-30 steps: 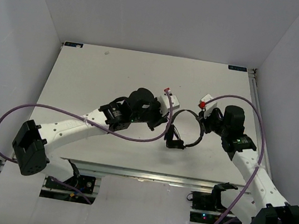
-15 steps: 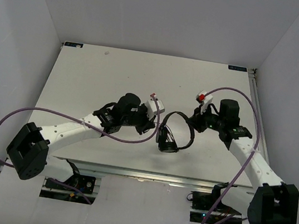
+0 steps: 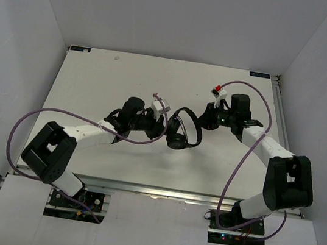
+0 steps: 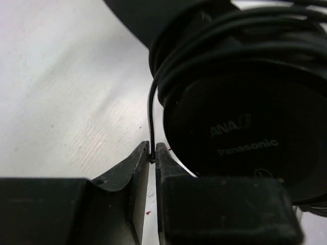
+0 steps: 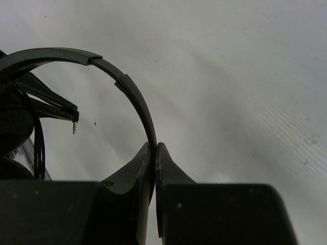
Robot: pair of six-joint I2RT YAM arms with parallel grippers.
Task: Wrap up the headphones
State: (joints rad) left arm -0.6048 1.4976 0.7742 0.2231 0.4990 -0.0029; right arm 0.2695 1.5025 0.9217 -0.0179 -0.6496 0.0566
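The black headphones (image 3: pixel 182 131) sit mid-table between my two grippers. In the left wrist view an earcup (image 4: pixel 245 127) marked Panasonic fills the right, with the thin black cord (image 4: pixel 151 109) wound around it in several loops. My left gripper (image 4: pixel 152 153) is shut on a strand of that cord; in the top view it (image 3: pixel 164 129) is just left of the earcups. My right gripper (image 5: pixel 155 149) is shut on the thin curved headband (image 5: pixel 127 87); from above it (image 3: pixel 206 118) holds the band's right side. The cord's plug (image 5: pixel 75 126) pokes out of my left gripper's fingertips.
Purple robot cables (image 3: pixel 241 156) loop over both arms above the white table (image 3: pixel 95 81). White walls close the table on three sides, and a metal rail (image 3: pixel 153 190) runs along the near edge.
Both grippers and the headphones have shifted left and toward the far side of the table. The earcups have turned a little and now lie closer to the left gripper.
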